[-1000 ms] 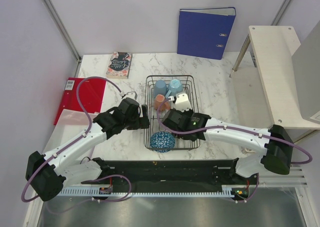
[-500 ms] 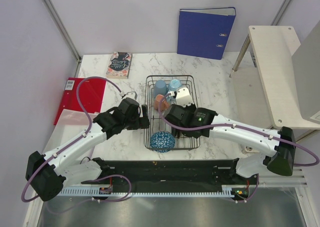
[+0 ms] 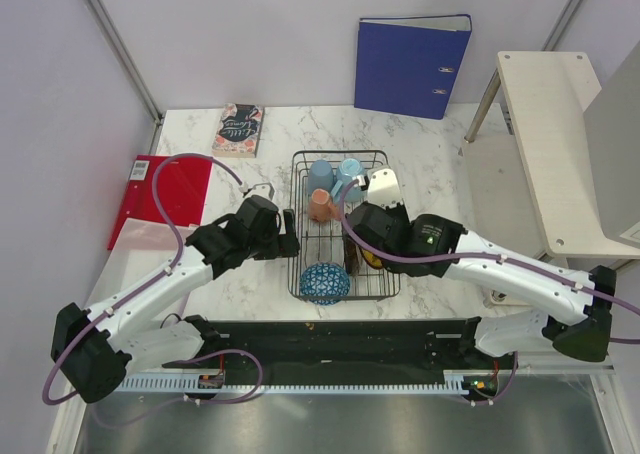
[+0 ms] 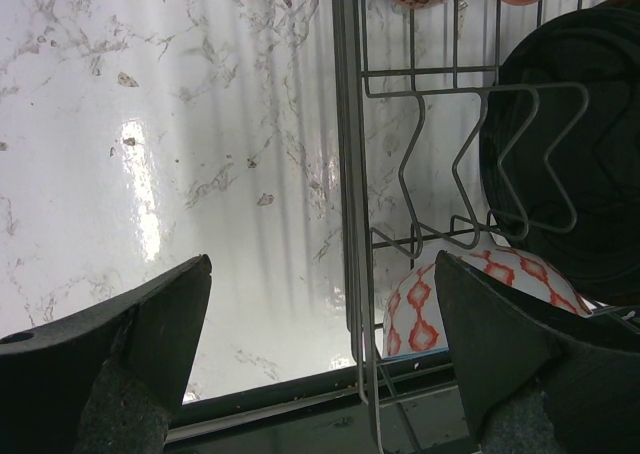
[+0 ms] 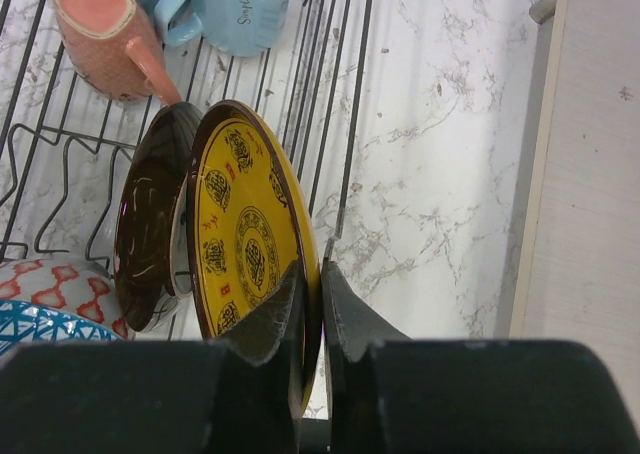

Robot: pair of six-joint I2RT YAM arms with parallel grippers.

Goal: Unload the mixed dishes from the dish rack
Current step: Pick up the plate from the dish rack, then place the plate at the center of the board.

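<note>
At the right side of the dish rack point(image 3: 296, 189), right tool point(image 5: 311, 274) comes in from the near side, fingers pinched almost together on the rim of the yellow plate point(image 5: 245, 244), one on each face. Plate is held on edge, being lifted up out of the rack, just beside the right wall wires. Tight on its other side: the black dish point(image 5: 150, 234) stands on edge right against its back face, can't tell if they touch. Salmon cup point(image 5: 100, 34) and blue mugs point(image 5: 240, 9) sit at the far end of the rack, apart from the plate. Blue net bowl point(image 3: 325, 282) is at the near-left corner. Right of the rack there's bare marble worktop point(image 3: 430, 174) out to the pale side table point(image 3: 555, 144) edge, so that side is the open one. Left tool point(image 4: 322, 264) is spread fully wide, holding nothing, over the rack's left wall, one finger above the bare worktop, the other above the rack. Left of it the worktop runs clear to the red folder point(image 3: 170, 194). Book point(image 3: 238, 129) and blue binder point(image 3: 412, 66) sit at the far edge, well apart from the rack.
</note>
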